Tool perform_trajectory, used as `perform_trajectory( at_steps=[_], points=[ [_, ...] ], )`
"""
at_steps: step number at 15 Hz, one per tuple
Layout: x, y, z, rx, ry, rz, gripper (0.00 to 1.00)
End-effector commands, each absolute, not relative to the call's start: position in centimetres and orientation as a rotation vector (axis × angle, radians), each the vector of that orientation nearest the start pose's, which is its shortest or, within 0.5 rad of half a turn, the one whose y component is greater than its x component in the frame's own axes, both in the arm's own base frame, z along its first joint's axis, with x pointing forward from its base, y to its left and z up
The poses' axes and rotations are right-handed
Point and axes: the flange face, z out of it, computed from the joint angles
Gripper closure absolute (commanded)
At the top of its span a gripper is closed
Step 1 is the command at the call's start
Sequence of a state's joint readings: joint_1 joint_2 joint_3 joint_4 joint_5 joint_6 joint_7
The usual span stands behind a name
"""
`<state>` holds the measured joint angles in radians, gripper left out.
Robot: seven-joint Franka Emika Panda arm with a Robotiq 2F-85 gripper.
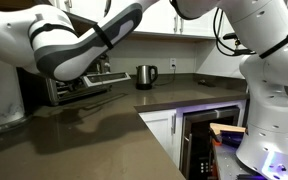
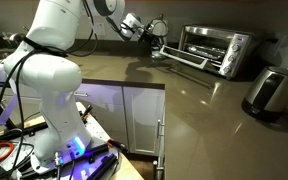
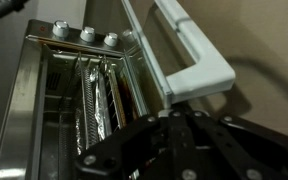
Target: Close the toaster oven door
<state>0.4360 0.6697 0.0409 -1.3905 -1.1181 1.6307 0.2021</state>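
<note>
The silver toaster oven (image 2: 222, 50) stands at the back of the counter with its door (image 2: 184, 61) hanging open, near flat. In the wrist view I look into the oven (image 3: 74, 100), with its wire rack and its knobs (image 3: 85, 35). The door frame (image 3: 149, 55) and its pale bar handle (image 3: 199, 50) run above my gripper (image 3: 176, 115). The dark fingers look shut, with their tips right at the end of the handle. In an exterior view the gripper (image 2: 156, 50) is at the door's front edge. In an exterior view my arm hides most of the oven (image 1: 69, 88).
A steel kettle (image 1: 146, 76) stands on the counter beside the oven; it also shows in an exterior view (image 2: 269, 90). A black built-in fridge (image 1: 209, 140) sits under the brown countertop (image 2: 184, 110). The robot base (image 2: 56, 148) stands in front of the white cabinets.
</note>
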Motion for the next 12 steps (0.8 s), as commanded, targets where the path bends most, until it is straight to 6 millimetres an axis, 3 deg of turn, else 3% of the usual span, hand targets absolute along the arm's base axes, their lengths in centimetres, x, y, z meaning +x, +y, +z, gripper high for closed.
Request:
perform_trajectory(
  at_steps=[1,12],
  points=[
    [67.4,22.8,34.7,1.851,0.597,-0.021,1.00],
    [68.5,23.0,37.0,1.769,0.538,0.114,1.00]
  ],
)
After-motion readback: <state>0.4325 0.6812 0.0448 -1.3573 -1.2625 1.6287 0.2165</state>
